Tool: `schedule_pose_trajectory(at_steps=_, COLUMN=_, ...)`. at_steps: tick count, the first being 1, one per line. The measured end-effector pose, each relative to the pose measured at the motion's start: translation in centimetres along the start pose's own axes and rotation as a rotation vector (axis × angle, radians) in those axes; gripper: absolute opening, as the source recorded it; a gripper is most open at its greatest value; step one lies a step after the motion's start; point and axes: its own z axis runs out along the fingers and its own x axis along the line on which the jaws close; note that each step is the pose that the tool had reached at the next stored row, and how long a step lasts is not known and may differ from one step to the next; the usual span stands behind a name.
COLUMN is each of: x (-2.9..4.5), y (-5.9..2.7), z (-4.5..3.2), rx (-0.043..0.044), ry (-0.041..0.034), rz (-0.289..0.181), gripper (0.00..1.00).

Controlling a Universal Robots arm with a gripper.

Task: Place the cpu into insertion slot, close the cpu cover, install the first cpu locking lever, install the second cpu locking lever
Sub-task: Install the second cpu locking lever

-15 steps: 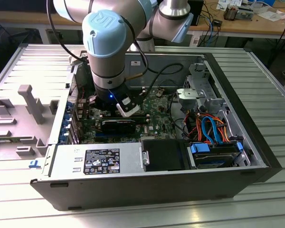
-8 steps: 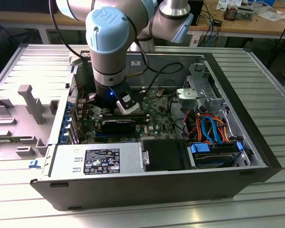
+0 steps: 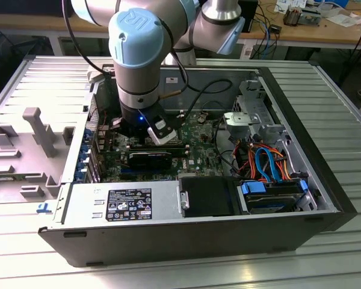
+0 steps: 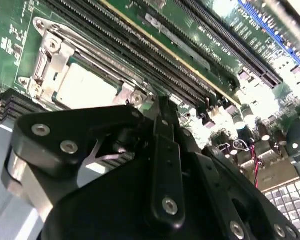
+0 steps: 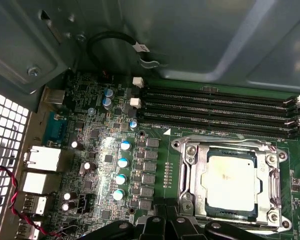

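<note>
The arm reaches down into an open computer case [image 3: 325,180] lying on its side, with the gripper [image 4: 162,107] low over the green circuit board [image 5: 105,165]. In the second wrist view its black fingers [image 4: 165,130] look drawn close together with nothing visible between them, just beside the rim of the insertion slot [image 5: 185,150]. The cpu [image 5: 229,181] already sits flat in the slot, its pale metal top showing through the window of the cpu cover [image 5: 272,175], which lies down around it. In the second wrist view the cpu [image 4: 85,86] lies just past the fingertips, with the long black memory slots [image 4: 155,60] running alongside. In the exterior view, orange and blue cables [image 3: 265,162] lie toward that view's right.
</note>
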Motion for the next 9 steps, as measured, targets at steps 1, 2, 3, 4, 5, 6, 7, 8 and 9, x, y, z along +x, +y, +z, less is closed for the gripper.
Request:
schedule_pose_trajectory(at_steps=1, x=0.0, y=0.0, z=0.0, rx=0.0, ry=0.0, rz=0.0, gripper=0.11)
schedule_pose_trajectory(at_steps=2, x=0.0, y=0.0, z=0.0, rx=0.0, ry=0.0, rz=0.0, gripper=0.11)
schedule_pose_trajectory(at_steps=3, x=0.0, y=0.0, z=0.0, rx=0.0, ry=0.0, rz=0.0, gripper=0.11)
schedule_pose_trajectory(at_steps=4, x=0.0, y=0.0, z=0.0, rx=0.0, ry=0.0, rz=0.0, gripper=0.11)
schedule_pose_trajectory(at_steps=5, x=0.0, y=0.0, z=0.0, rx=0.0, ry=0.0, rz=0.0, gripper=0.11)
schedule_pose_trajectory(at_steps=6, x=0.0, y=0.0, z=0.0, rx=0.0, ry=0.0, rz=0.0, gripper=0.11)
schedule_pose_trajectory(at_steps=7, x=0.0, y=0.0, z=0.0, rx=-0.0001, ry=0.0, rz=0.0, gripper=0.11)
schedule_pose_trajectory(at_steps=8, x=0.0, y=0.0, z=0.0, rx=0.0, ry=0.0, rz=0.0, gripper=0.11)
schedule_pose_trajectory(at_steps=9, x=0.0, y=0.0, z=0.0, rx=0.0, ry=0.0, rz=0.0, gripper=0.11)
